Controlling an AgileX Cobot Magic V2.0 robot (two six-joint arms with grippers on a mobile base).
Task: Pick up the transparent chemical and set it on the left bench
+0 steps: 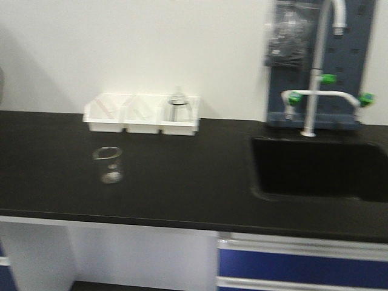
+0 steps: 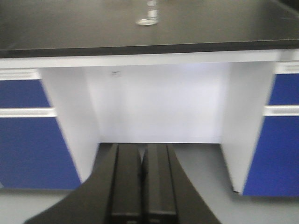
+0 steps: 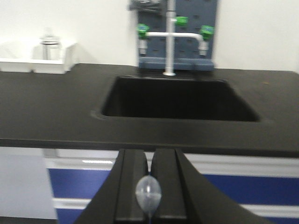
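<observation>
Left gripper [image 2: 142, 154] hangs above the counter's height, flat black fingers pressed together on nothing; your right gripper [image 3: 148, 189] is clamped on a soft translucent dropper bulb [image 3: 148, 192], likely carried apart from the glass. Matte black bench [image 1: 182, 200], blue fronts beneath, has a moulded sink [image 1: 321, 170] at its right end and white plastic trays [image 1: 142, 115] along the back edge. Your transparent chemical [image 1: 108, 165], a thin clear round-rimmed beaker, stands upright toward the counter's front-left, well apart from both, which leaves you room for a side grasp.
</observation>
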